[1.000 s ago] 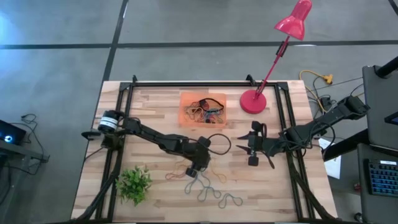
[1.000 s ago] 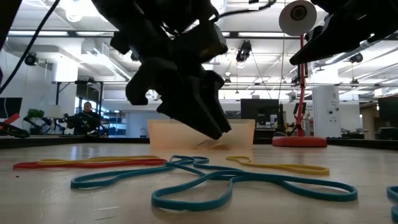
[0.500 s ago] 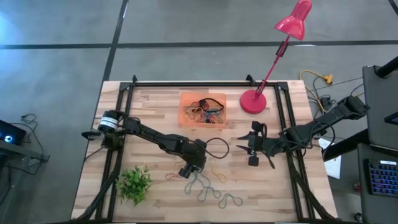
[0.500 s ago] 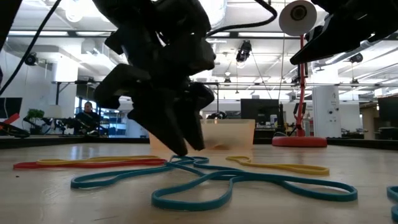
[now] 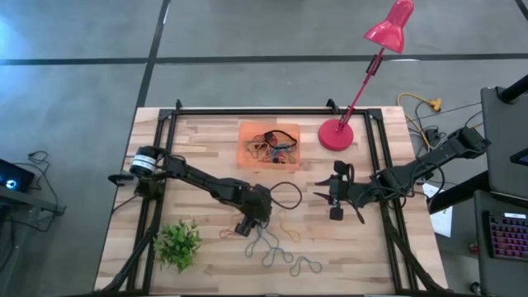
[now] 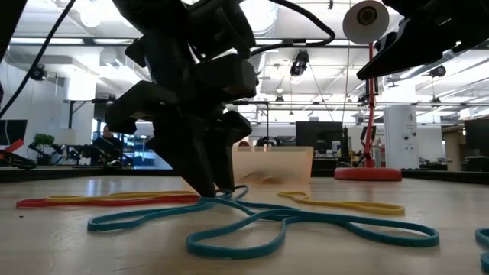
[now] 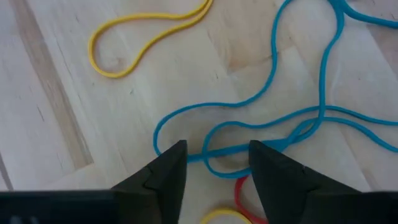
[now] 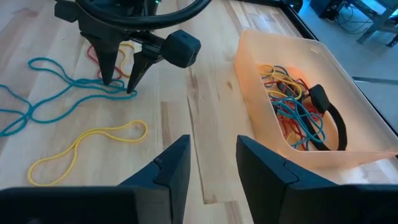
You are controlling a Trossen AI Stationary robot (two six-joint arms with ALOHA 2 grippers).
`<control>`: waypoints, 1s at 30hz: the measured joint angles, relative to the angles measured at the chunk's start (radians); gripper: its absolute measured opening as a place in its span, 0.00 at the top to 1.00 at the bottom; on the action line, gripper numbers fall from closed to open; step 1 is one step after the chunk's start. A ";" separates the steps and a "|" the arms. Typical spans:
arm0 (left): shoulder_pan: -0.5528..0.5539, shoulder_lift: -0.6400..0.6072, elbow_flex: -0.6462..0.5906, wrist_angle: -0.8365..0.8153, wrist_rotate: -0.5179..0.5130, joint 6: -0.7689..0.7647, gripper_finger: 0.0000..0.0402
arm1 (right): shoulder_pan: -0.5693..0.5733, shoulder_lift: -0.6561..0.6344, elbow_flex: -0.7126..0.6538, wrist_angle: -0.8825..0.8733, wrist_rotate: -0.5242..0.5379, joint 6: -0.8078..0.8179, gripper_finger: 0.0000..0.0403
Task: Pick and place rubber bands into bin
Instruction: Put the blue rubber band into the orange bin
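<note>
Loose rubber bands [image 5: 276, 245] lie on the wooden table: blue ones [image 6: 290, 221], a yellow one [image 8: 87, 146] and a red one [image 6: 99, 201]. The orange bin [image 5: 244, 157] at the far middle holds a tangle of bands [image 8: 292, 93]. My left gripper [image 7: 217, 155] is open and points steeply down, its fingertips at the table on either side of crossing blue strands [image 7: 224, 149]. My right gripper [image 8: 211, 155] hangs open above the table to the right of the bin, with nothing between its fingers. My left gripper comes from above, slanting down, with the blue band's crossing strands [image 7: 217, 151] lying flat on the table between its fingertips. Whether the tips touch the band, I cannot tell.
A small green plant [image 5: 177, 243] stands at the near left corner. The red lamp's round base [image 5: 336, 134] sits right of the bin. Black frame rails [image 5: 162, 190] run along the table's sides. More bands [image 5: 307, 266] lie toward the near edge.
My left gripper has tipped more steeply downward and sunk toward the table, shifting a little toward the left edge. Its fingertips have come down over the crossing blue bands. The bands lie as before.
</note>
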 joint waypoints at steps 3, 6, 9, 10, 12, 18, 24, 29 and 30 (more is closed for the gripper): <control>0.000 0.000 0.000 -0.006 0.002 0.000 0.70 | 0.000 0.000 0.000 0.000 0.000 0.000 0.71; 0.000 0.000 0.000 -0.014 0.010 0.000 0.82 | 0.000 0.000 0.000 0.000 -0.002 0.000 0.71; 0.000 -0.001 0.000 -0.018 0.011 0.005 0.95 | 0.000 0.000 0.000 0.000 -0.002 0.002 0.71; 0.000 -0.001 -0.001 -0.018 0.010 0.007 0.97 | 0.000 0.000 0.000 0.000 -0.002 0.002 0.71; 0.000 -0.001 -0.001 -0.017 0.009 0.009 0.98 | 0.000 0.000 0.000 0.000 -0.002 0.002 0.72; 0.000 -0.013 -0.001 -0.023 -0.018 0.012 1.00 | 0.000 0.000 0.000 0.000 -0.002 0.003 0.74; 0.001 -0.080 0.007 -0.017 -0.074 0.036 1.00 | 0.000 0.000 -0.001 -0.003 -0.001 0.002 0.76; 0.001 -0.156 0.011 -0.017 -0.145 0.059 1.00 | 0.000 0.000 -0.008 -0.007 -0.001 0.003 0.75; 0.001 -0.175 0.011 -0.014 -0.152 0.063 1.00 | 0.000 0.000 -0.009 -0.006 -0.001 0.003 0.75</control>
